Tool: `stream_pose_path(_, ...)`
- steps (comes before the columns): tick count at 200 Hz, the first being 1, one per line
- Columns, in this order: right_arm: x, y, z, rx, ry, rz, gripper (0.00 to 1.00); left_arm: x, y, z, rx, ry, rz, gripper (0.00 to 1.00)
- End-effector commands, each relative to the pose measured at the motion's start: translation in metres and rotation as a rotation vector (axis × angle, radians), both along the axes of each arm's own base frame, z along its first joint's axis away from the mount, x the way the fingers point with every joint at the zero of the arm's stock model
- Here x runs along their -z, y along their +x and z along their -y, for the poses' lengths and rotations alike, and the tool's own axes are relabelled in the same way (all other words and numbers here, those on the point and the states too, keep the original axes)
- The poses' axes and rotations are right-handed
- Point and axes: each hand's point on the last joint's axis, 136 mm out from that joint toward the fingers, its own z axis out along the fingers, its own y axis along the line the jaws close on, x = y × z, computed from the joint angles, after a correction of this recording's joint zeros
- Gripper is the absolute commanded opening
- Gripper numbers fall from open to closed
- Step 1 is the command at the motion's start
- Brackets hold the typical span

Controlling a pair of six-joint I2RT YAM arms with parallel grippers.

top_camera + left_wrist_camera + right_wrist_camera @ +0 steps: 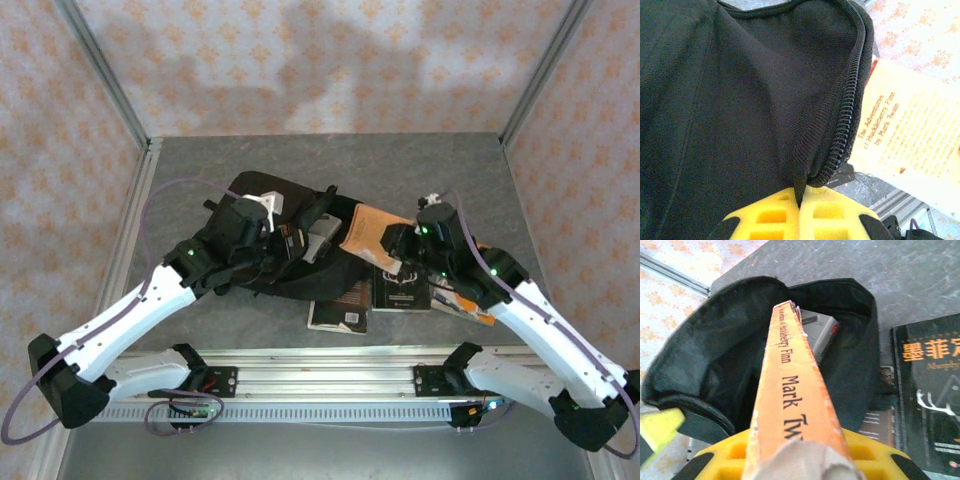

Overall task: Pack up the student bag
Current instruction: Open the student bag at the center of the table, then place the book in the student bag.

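Observation:
The student bag (255, 195) is a black fabric backpack lying in the middle of the table, its mouth open toward the right. My left gripper (282, 243) is shut on the bag's fabric edge by the zip (844, 131), with the cloth pinched between its yellow fingers (775, 215). My right gripper (396, 246) is shut on an orange Huckleberry Finn paperback (790, 390) and holds it spine up, pointing at the bag's open mouth (715, 355). A grey flat item (818, 331) lies inside the bag.
A black book with orange characters (930, 390) lies on the table right of the bag. Another dark book (340, 312) sits near the front rail, and an orange one (470, 303) lies under the right arm. Patterned walls enclose the table.

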Motion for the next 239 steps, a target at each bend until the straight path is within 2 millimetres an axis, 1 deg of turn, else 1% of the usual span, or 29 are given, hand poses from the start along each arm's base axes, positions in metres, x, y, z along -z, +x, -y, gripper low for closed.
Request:
stream_pose_path(1,-0.036,0.016,-0.024,-0.029,0.12,0.047,0.0,-0.003,0.003,-0.008,-0.043,-0.005,0.018,0.0)
stream_pose_path(11,-0.033,0.021,-0.031,-0.034,0.132,0.02,0.0,-0.001,0.003,-0.011,-0.053,0.005,0.015,0.0)
stream_pose_path(26,-0.024,0.028,-0.042,-0.043,0.15,-0.04,0.0,-0.004,0.003,-0.012,-0.058,0.007,0.023,0.0)
stream_pose_path(42,-0.012,0.034,-0.051,-0.042,0.172,-0.104,0.0,-0.008,0.004,-0.015,-0.063,0.017,0.032,0.07)
stream_pose_path(54,-0.009,0.039,-0.054,-0.029,0.205,-0.122,0.0,-0.014,0.005,-0.017,-0.062,0.025,0.044,0.11)
stream_pose_path(61,-0.011,0.043,-0.059,-0.034,0.242,-0.123,0.0,-0.018,0.005,-0.019,-0.064,0.031,0.049,0.16)
stream_pose_path(67,-0.014,0.046,-0.062,-0.038,0.275,-0.117,0.0,-0.021,0.006,-0.021,-0.066,0.038,0.051,0.23)
stream_pose_path(78,-0.021,0.05,-0.067,-0.043,0.324,-0.105,0.0,-0.026,0.007,-0.026,-0.076,0.05,0.05,0.42)
stream_pose_path(86,-0.026,0.051,-0.07,-0.049,0.347,-0.097,0.0,-0.03,0.009,-0.03,-0.085,0.057,0.044,0.53)
stream_pose_path(89,-0.02,0.054,-0.073,-0.048,0.342,-0.111,0.0,-0.031,0.01,-0.031,-0.088,0.059,0.042,0.57)
stream_pose_path(95,-0.02,0.056,-0.075,-0.052,0.349,-0.111,0.0,-0.033,0.012,-0.035,-0.097,0.065,0.036,0.62)
stream_pose_path(110,-0.018,0.057,-0.079,-0.059,0.363,-0.117,0.0,-0.033,0.018,-0.039,-0.101,0.07,0.007,0.67)
stream_pose_path(128,-0.016,0.056,-0.081,-0.067,0.38,-0.123,0.0,-0.028,0.027,-0.035,-0.077,0.082,-0.033,0.71)
stream_pose_path(156,-0.012,0.054,-0.079,-0.061,0.383,-0.126,0.0,-0.011,0.041,-0.026,-0.032,0.162,-0.122,0.72)
stream_pose_path(175,-0.011,0.053,-0.079,-0.061,0.383,-0.129,0.0,0.006,0.051,-0.03,-0.036,0.225,-0.172,0.72)
stream_pose_path(192,-0.01,0.052,-0.078,-0.063,0.382,-0.13,0.0,0.019,0.06,-0.031,-0.036,0.218,-0.222,0.71)
stream_pose_path(203,-0.01,0.052,-0.078,-0.063,0.382,-0.13,0.0,0.024,0.065,-0.029,-0.027,0.194,-0.243,0.67)
stream_pose_path(208,-0.009,0.052,-0.078,-0.063,0.382,-0.131,0.0,0.025,0.067,-0.026,-0.021,0.179,-0.246,0.65)
stream_pose_path(218,-0.008,0.051,-0.078,-0.063,0.379,-0.132,0.0,0.023,0.07,-0.018,-0.001,0.135,-0.242,0.58)
stream_pose_path(229,-0.006,0.051,-0.078,-0.064,0.376,-0.135,0.0,0.017,0.074,-0.008,0.026,0.086,-0.228,0.45)
stream_pose_path(239,-0.004,0.051,-0.077,-0.063,0.369,-0.137,0.0,0.01,0.078,-0.001,0.041,0.051,-0.215,0.32)
